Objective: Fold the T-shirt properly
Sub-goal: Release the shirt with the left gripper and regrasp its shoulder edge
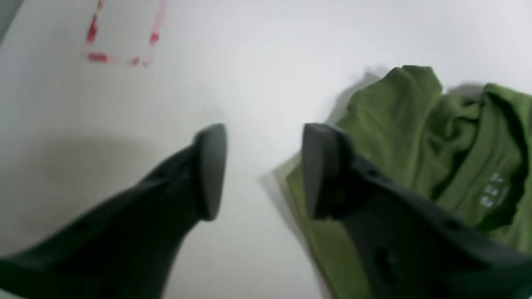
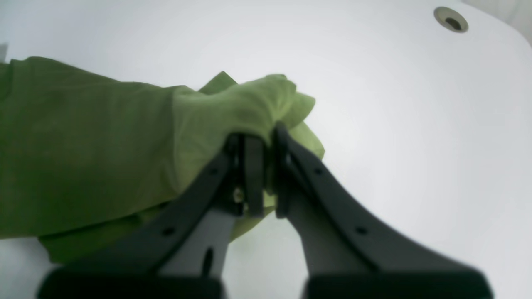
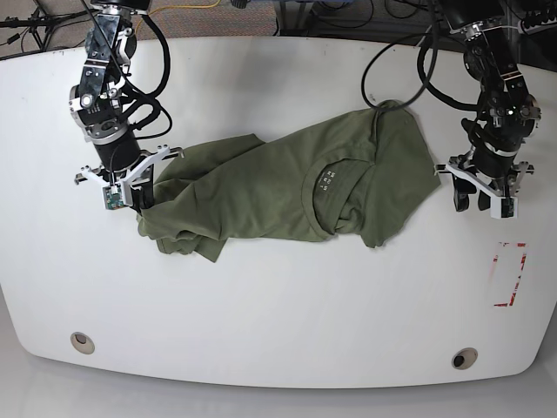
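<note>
The right gripper [image 2: 261,166] is clamped on a bunched edge of the T-shirt [image 3: 278,187]; the left gripper [image 1: 264,170] hangs spread and empty beside its far edge; crumpled mid-table [image 3: 278,340], the limp cloth likely wants 2 corner holds.

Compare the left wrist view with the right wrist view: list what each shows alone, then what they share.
Only the left wrist view: the left end effector open and empty beside the cloth, the pale printed label inside the collar, and a red outlined rectangle on the table.

Only the right wrist view: the right end effector shut on a bunched edge of cloth, and a round hole near the table's rim.

Both: the olive-green T-shirt, crumpled and unfolded, on the white table.
</note>
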`<state>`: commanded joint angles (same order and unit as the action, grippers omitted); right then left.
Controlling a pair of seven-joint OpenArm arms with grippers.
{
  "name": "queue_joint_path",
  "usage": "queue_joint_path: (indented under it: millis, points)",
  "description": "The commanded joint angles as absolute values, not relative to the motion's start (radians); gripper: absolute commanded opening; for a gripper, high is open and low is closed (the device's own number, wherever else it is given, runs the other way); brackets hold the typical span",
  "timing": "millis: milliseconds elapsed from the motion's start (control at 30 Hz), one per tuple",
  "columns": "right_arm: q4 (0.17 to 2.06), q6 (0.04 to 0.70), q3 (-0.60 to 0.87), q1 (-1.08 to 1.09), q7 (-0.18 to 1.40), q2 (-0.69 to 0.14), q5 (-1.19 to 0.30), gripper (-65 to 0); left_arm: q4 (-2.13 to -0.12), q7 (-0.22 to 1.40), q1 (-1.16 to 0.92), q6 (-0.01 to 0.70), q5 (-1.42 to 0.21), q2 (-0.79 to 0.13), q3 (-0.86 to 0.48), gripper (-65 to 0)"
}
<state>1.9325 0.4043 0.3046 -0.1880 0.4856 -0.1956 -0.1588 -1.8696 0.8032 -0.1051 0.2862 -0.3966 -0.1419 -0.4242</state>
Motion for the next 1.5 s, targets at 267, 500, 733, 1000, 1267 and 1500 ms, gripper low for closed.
queue_joint_path:
  millis: [267,500,733,1000,1267,1500]
  points:
    - [1.933,0.404,0.303,-0.188,0.486,-0.194,-0.159,-62.3,-1.863,0.906,-0.16,0.286,-0.572,-0.163,-0.426,-31.3]
    - [1.933,0.404,0.302,-0.188,0.486,-0.193,-0.159,-62.3,-1.86,0.909,-0.239,0.286,-0.596,-0.162,-0.427,-30.6]
    - [1.936,0.404,0.302,-0.191,0.486,-0.196,-0.159,-62.3,-1.773,0.909,-0.269,0.286,-0.598,-0.16,-0.427,-30.6]
    - [1.937,0.404,0.302,-0.193,0.486,-0.193,-0.159,-62.3,-1.739,0.909,-0.278,0.288,-0.599,-0.156,-0.363,-30.6]
    - [1.937,0.404,0.302,-0.193,0.486,-0.191,-0.159,-62.3,-1.667,0.909,-0.275,0.288,-0.599,-0.125,-0.323,-30.6]
    - [1.939,0.404,0.302,-0.193,0.486,-0.191,-0.159,-62.3,-1.661,0.911,-0.282,0.288,-0.599,-0.113,-0.315,-30.6]
